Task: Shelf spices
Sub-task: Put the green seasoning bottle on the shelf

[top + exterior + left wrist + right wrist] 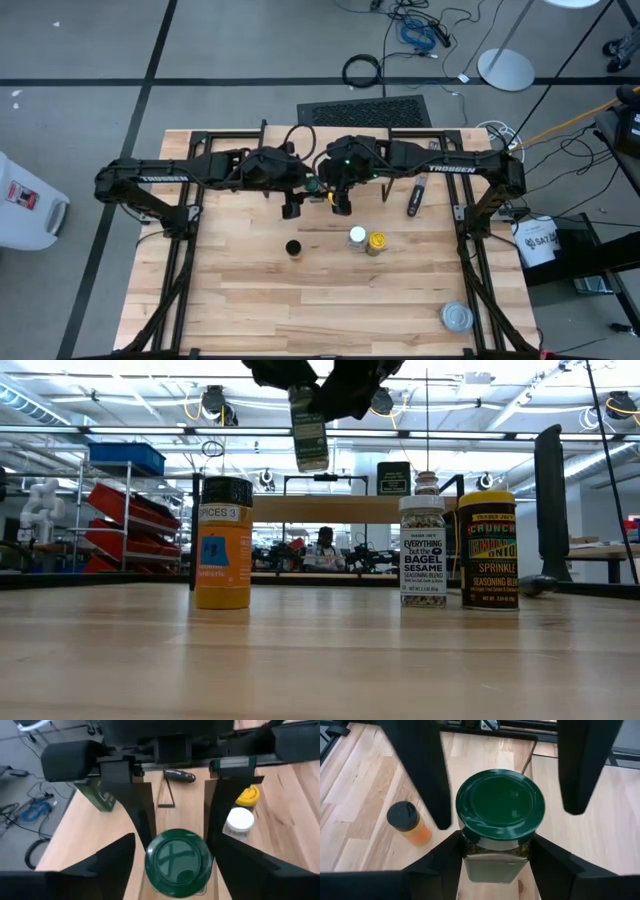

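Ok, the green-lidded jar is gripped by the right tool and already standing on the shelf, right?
Not quite. The right tool does grip the green-lidded jar, but the jar is not standing on the shelf. The low view shows it hanging in the air, higher than the plank.

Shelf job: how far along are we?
Done: nothing I can confirm on the shelf. In hand: the right gripper holds the green-lidded jar aloft, left gripper open by it. Left: the orange jar, bagel seasoning jar and yellow-lidded jar stand on the table.
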